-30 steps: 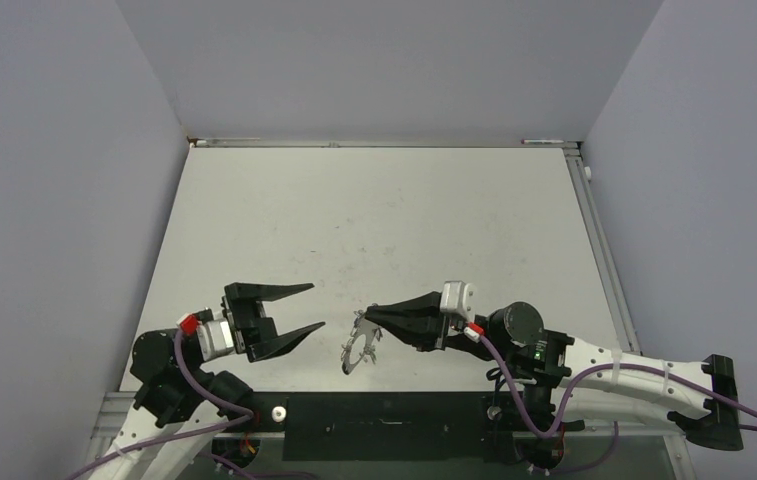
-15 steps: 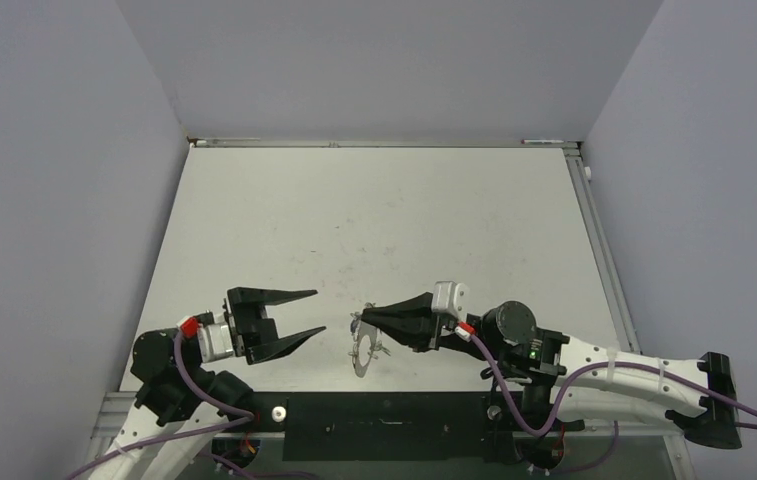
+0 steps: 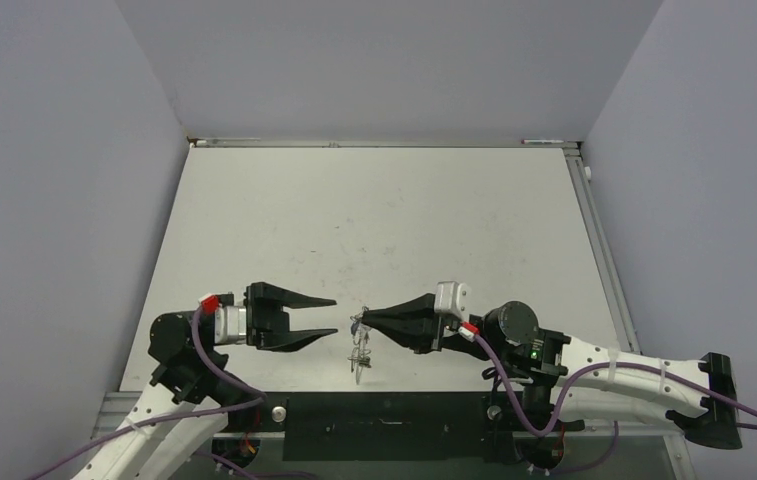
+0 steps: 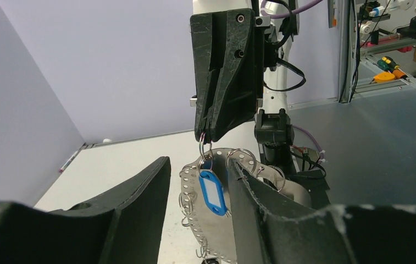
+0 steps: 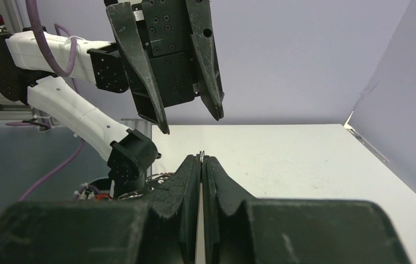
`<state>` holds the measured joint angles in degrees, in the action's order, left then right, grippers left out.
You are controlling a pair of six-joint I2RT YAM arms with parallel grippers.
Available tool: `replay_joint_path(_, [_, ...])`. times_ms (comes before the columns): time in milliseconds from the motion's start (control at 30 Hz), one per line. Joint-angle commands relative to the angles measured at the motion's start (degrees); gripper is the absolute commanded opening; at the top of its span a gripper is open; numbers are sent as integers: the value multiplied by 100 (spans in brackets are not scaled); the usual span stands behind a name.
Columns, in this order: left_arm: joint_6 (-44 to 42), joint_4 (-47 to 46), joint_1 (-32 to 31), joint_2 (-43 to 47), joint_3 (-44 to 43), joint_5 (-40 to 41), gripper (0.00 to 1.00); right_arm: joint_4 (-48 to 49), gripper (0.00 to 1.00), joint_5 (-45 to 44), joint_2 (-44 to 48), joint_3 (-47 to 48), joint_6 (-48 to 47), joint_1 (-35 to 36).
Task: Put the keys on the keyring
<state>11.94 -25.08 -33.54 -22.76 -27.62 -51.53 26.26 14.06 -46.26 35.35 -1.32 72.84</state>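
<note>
My right gripper [image 3: 365, 320] is shut on a small split ring [image 5: 200, 154] and holds it above the table. From that ring hang the keyring [image 4: 223, 231], a wide silvery hoop with punched holes and small rings along it, and the blue key [image 4: 212, 191]. In the top view the keyring [image 3: 358, 352] hangs edge-on below the fingertips. My left gripper [image 3: 336, 316] is open and empty, just left of the keyring. In the left wrist view its fingers [image 4: 139, 198] stand on either side of the blue key. The green key is out of view.
The white table [image 3: 384, 220] runs back to grey walls on three sides. A black rail [image 3: 384, 415] with the arm bases runs along the near edge. The left gripper [image 5: 192, 125] faces the right wrist camera.
My left gripper has moved right, up to the hanging keyring, and levelled out. The right gripper shifted slightly left, and the keyring has swung from flat-on to edge-on.
</note>
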Motion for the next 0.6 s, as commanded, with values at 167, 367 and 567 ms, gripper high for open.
replay_joint_path(167, [560, -880, 23, -391, 17, -320, 37, 755, 5, 243, -3, 165, 115, 59])
replay_joint_path(367, [690, -1030, 18, -589, 45, -302, 36, 762, 5, 285, -79, 238, 123, 63])
replay_joint_path(567, [894, -1283, 6, -786, 70, -365, 33, 822, 5, 296, -137, 244, 132, 70])
